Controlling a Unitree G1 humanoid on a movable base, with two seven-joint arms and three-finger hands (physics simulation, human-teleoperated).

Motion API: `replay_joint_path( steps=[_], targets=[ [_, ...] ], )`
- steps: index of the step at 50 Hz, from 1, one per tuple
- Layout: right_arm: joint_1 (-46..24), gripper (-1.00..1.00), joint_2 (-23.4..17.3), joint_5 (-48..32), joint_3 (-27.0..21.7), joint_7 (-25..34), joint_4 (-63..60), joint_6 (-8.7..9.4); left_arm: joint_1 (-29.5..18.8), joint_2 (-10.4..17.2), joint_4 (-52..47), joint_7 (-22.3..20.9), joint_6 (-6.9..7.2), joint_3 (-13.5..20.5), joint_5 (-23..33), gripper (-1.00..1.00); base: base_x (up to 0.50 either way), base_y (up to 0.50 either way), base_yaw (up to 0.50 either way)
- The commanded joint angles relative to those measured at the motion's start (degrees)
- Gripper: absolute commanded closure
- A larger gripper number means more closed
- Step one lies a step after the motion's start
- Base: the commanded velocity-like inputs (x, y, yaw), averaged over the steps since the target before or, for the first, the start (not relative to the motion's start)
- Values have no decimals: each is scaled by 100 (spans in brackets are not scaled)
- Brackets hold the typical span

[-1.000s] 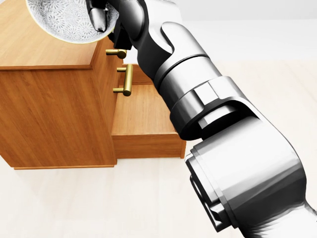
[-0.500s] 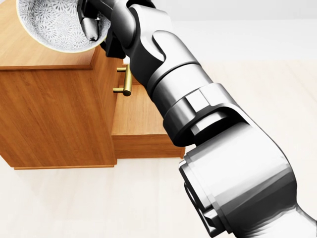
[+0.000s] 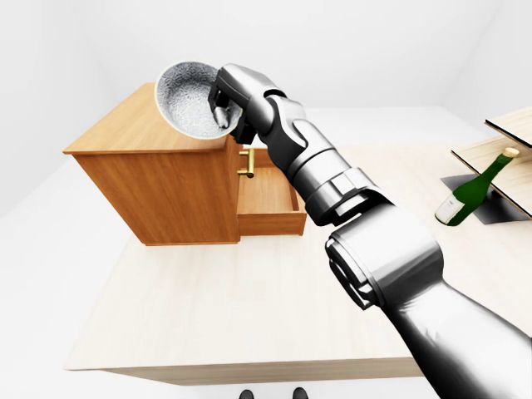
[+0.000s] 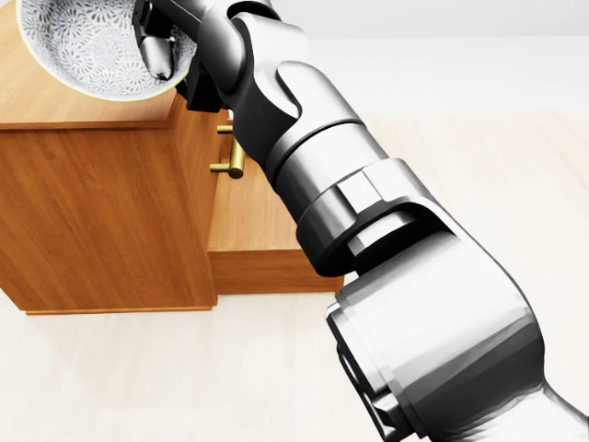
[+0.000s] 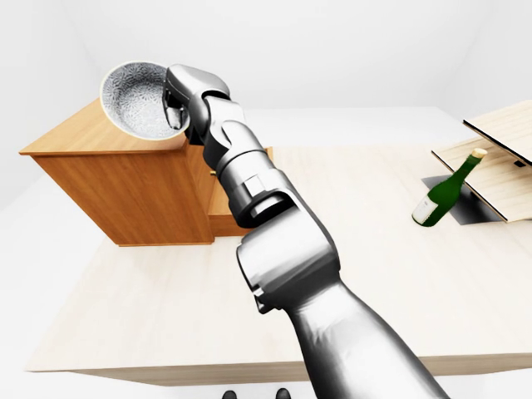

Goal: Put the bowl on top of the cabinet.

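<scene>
The robot's right arm enters from the lower right of the left-eye view. It reaches up and to the left, away from the body, nearly straight. Its broad silver upper segment fills the near corner. Past a dark-ringed joint, the slimmer forearm tapers toward the wrist. The right hand sits at the far end of the reach, held high, with its rounded back facing up. Its fingers are curled over the right edge of the bowl. One dark-tipped finger lies inside the rim, and the rest of the hand is on the outside.
</scene>
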Motion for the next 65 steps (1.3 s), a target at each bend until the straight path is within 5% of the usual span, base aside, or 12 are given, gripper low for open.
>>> replay_joint_path(
  steps=[1,11,12,13,14,15,65],
  targets=[
    [-33,100,-25,594,-203,-377,56,-1,9,24,-25,24,0,27,-57,-100,0,0,0],
    [-42,100,-29,619,-201,-404,54,-1,12,40,-11,27,0,38,-75,-100,0,0,0],
    [-39,78,-31,623,-205,-410,57,-1,18,33,-7,19,0,26,-58,-100,0,0,0],
    [-38,33,-32,625,-205,-410,57,-1,15,35,-5,21,0,24,-59,-100,0,0,0],
    [-39,-91,-34,627,-206,-414,56,-1,12,38,-11,29,0,24,-67,-100,0,0,0],
    [-40,-100,-35,629,-207,-415,57,-1,10,41,-14,33,0,27,-75,-100,0,0,0],
    [-841,-100,-268,1006,-334,20,-94,-1,27,26,-28,26,0,-1,-58,-100,0,0,0]
  ],
)
